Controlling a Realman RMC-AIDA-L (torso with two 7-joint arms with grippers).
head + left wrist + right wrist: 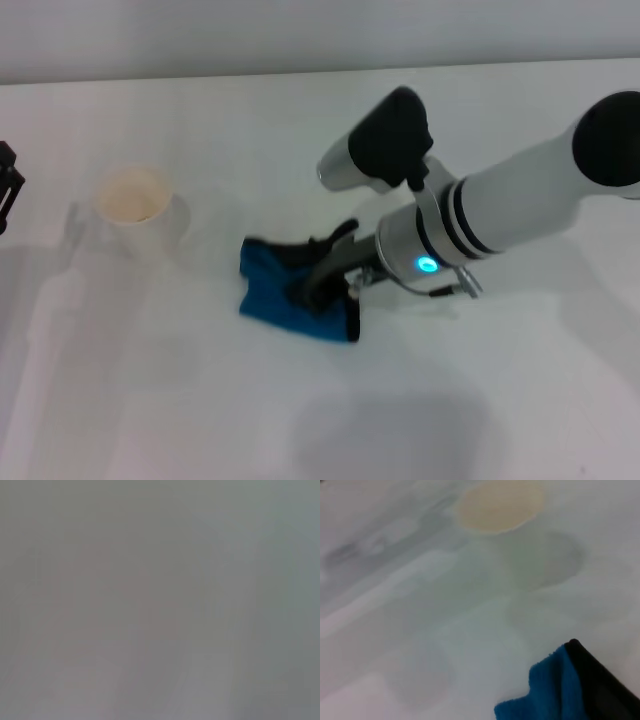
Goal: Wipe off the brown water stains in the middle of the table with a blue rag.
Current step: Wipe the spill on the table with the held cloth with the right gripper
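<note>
The blue rag (275,290) lies bunched on the white table (480,400) near its middle. My right gripper (322,272) reaches in from the right, its black fingers (312,282) closed on the rag and pressing it to the tabletop. The rag's blue corner with black edging also shows in the right wrist view (547,692). No distinct brown stain shows; only a faint damp-looking patch (470,587) lies between the rag and the cup. My left gripper (6,185) sits at the table's far left edge, mostly out of view.
A white paper cup (138,205) with a beige inside stands left of the rag; it also shows in the right wrist view (500,505). The left wrist view shows only a plain grey surface.
</note>
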